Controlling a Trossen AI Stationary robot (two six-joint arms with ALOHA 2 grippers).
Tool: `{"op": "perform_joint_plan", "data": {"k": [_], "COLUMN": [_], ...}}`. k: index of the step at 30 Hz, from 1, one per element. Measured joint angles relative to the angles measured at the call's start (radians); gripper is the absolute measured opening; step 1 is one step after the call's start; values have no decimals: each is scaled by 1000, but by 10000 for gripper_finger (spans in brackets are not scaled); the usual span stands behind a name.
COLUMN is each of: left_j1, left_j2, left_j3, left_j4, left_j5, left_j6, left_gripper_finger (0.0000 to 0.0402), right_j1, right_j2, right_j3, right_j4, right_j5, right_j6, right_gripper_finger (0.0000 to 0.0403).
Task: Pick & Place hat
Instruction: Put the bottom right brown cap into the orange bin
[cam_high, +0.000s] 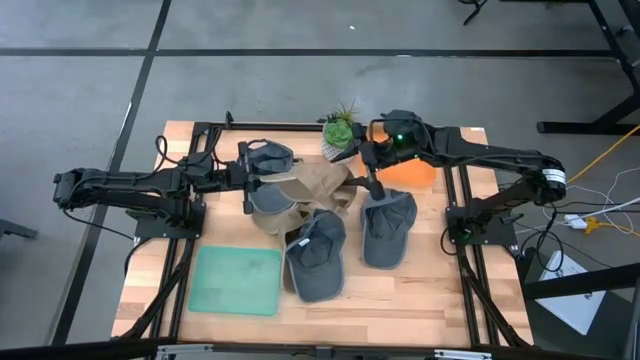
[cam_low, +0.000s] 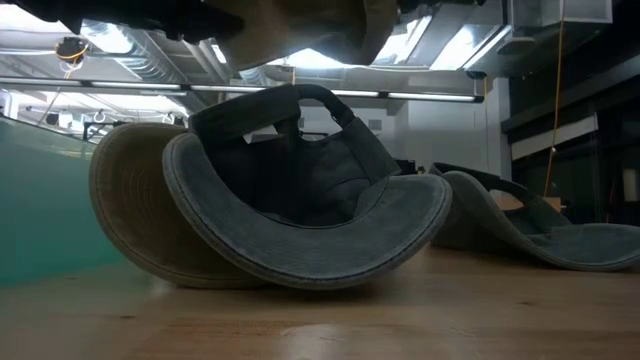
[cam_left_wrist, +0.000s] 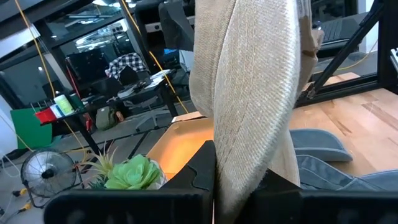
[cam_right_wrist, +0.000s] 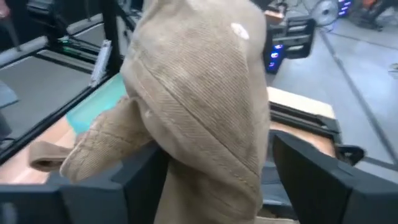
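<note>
A tan corduroy hat (cam_high: 315, 183) hangs in the air between my two grippers, above the middle of the table; its underside shows at the top of the low view (cam_low: 300, 25). My left gripper (cam_high: 262, 185) is shut on its left end and my right gripper (cam_high: 372, 185) is closing on its right end. Below lie two grey caps (cam_high: 315, 255) (cam_high: 388, 228), upside down on their crowns, and a tan cap (cam_high: 270, 210). A third grey cap (cam_high: 265, 155) sits beside the left arm. My left gripper (cam_left_wrist: 239, 186) pinches the tan hat's brim (cam_left_wrist: 249, 143) between its two fingers, coming level from the table's left. The hat is lifted clear of the table. My right gripper (cam_right_wrist: 217, 186) has the hat's bunched crown (cam_right_wrist: 205, 143) between its two fingers (cam_right_wrist: 140, 180), coming from the table's right and slanting down. The cloth bulges over the fingers, and a strap end (cam_right_wrist: 46, 157) hangs loose.
A green mat (cam_high: 238, 280) lies flat at the near left of the table. A small potted plant (cam_high: 340, 135) and an orange bin (cam_high: 410, 168) stand at the far edge. Black frame rails (cam_high: 470, 270) run along both sides of the table.
</note>
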Motion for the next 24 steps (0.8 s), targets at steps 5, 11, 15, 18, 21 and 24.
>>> {"op": "perform_joint_plan", "data": {"k": [5, 11, 15, 18, 21, 24], "left_j1": [0, 0, 0, 0, 0, 0], "left_j2": [0, 0, 0, 0, 0, 0], "left_j3": [0, 0, 0, 0, 0, 0], "left_j4": [0, 24, 34, 34, 34, 43], "left_j5": [-2, -1, 2, 2, 0, -32], "left_j6": [0, -23, -44, -54, -72, -90], "left_gripper_finger": [13, 13, 13, 16, 24, 33], "right_j1": [0, 0, 0, 0, 0, 0], "right_j2": [0, 0, 0, 0, 0, 0], "right_j3": [0, 0, 0, 0, 0, 0], "right_j4": [28, 88, 131, 157, 170, 174], "right_j5": [30, 67, 129, 135, 162, 221], "right_j6": [38, 46, 45, 44, 41, 41], "right_gripper_finger": [204, 108, 64, 34, 10, 14]}}
